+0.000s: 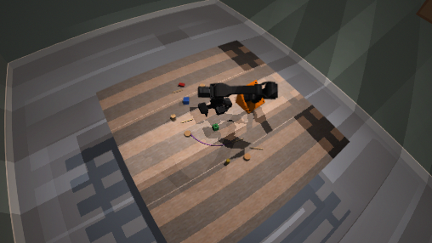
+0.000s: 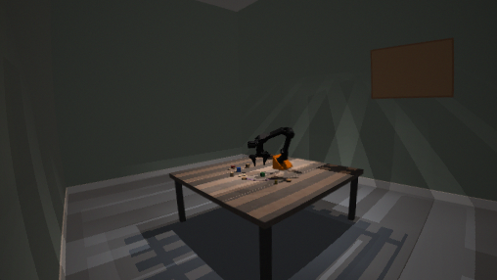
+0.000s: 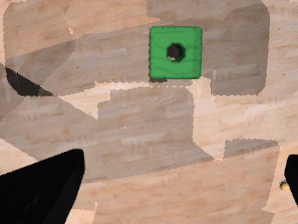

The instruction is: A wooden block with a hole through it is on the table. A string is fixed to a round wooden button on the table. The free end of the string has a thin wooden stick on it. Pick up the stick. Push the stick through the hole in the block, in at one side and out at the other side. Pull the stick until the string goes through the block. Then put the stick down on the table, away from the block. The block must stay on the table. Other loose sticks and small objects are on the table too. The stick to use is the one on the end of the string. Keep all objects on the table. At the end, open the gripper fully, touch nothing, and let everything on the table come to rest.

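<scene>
The green block (image 1: pixel 215 127) (image 2: pixel 262 174) (image 3: pixel 160 65) stands on the table, its dark round hole facing the camera in the wrist view. The round wooden button (image 1: pixel 187 133) lies to its left in the top view. The purple string (image 1: pixel 207 144) curves from it past the block. The thin stick (image 1: pixel 239 140) at its free end shows only faintly in the arm's shadow. My gripper (image 1: pixel 212 109) (image 2: pixel 259 164) (image 3: pixel 188 164) is open and empty above the table, near the block but not touching it.
A blue cube (image 1: pixel 186 100), a red piece (image 1: pixel 181 84) and a small wooden piece (image 1: pixel 173 117) lie left of the arm. Loose sticks (image 1: pixel 186 121) (image 1: pixel 178 91) (image 1: pixel 256 148) lie around. Another button (image 1: pixel 247 157) and a yellow piece (image 1: pixel 228 161) lie beyond the string.
</scene>
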Available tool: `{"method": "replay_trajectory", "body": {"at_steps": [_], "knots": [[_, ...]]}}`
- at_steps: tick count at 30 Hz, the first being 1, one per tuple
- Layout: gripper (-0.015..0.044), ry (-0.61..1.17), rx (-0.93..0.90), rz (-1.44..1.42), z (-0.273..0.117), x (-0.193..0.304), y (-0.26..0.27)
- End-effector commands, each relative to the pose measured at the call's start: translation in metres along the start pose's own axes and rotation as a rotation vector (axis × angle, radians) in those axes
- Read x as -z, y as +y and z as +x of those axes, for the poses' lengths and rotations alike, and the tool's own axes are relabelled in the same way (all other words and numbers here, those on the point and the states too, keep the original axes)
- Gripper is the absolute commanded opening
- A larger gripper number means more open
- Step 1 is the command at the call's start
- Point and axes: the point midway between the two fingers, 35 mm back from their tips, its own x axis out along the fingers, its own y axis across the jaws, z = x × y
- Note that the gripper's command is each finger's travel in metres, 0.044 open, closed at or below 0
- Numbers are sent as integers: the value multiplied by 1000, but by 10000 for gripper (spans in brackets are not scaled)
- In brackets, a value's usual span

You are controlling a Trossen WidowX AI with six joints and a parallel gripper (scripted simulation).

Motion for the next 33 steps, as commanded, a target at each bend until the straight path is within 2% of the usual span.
{"method": "replay_trajectory", "body": {"at_steps": [1, 19, 21, 33], "knots": [[440, 13, -66, -424, 24, -44, 10], [440, 13, -66, -408, 24, -44, 10], [440, 17, -64, -279, 24, -44, 10], [440, 52, -45, 906, 18, -44, 6]]}}
